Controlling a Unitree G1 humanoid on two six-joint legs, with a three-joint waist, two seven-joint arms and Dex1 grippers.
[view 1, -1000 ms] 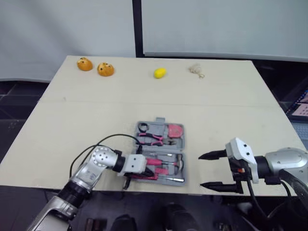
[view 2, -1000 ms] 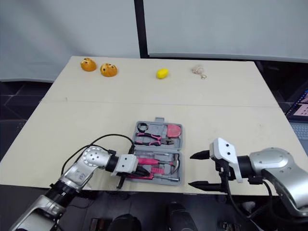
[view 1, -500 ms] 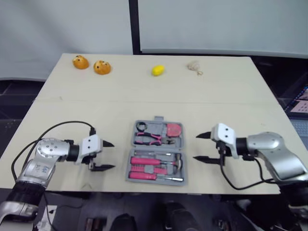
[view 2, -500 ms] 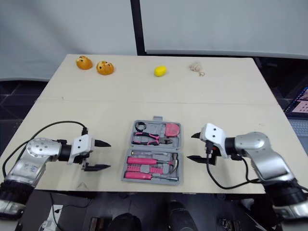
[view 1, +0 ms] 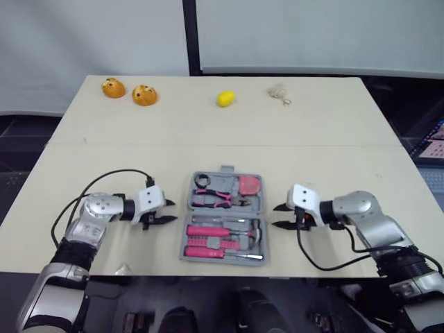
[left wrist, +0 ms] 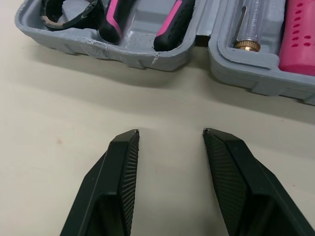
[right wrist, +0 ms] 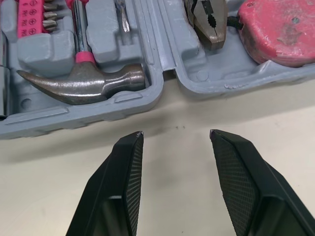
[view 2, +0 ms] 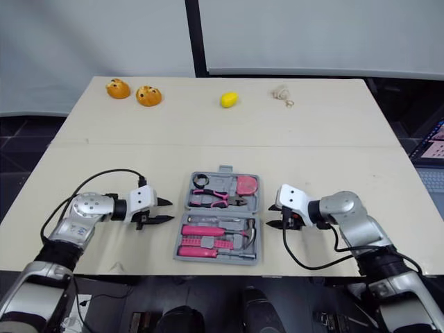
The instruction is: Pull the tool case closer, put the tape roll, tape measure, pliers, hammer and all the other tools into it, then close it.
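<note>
Both halves of the tool case (left wrist: pixel 133 56) are lying open at the table's (view 1: pixel 312 139) front edge, hammer (right wrist: pixel 83 81) inside lying crosswise, head right; left gripper (view 1: pixel 172 211) and right gripper (view 1: pixel 275 216) are flanking it, fingers apart.

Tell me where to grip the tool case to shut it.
Probably the far half's side walls, left tool from the left, right tool from the right: the tool case lies open flat, hinge running side to side, walls facing both open tools.

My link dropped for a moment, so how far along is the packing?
Done: tape roll, pliers, tape measure and hammer lie in the tool case. In hand: nothing; left gripper and right gripper sit open either side of it. Left: close the open case.
</note>
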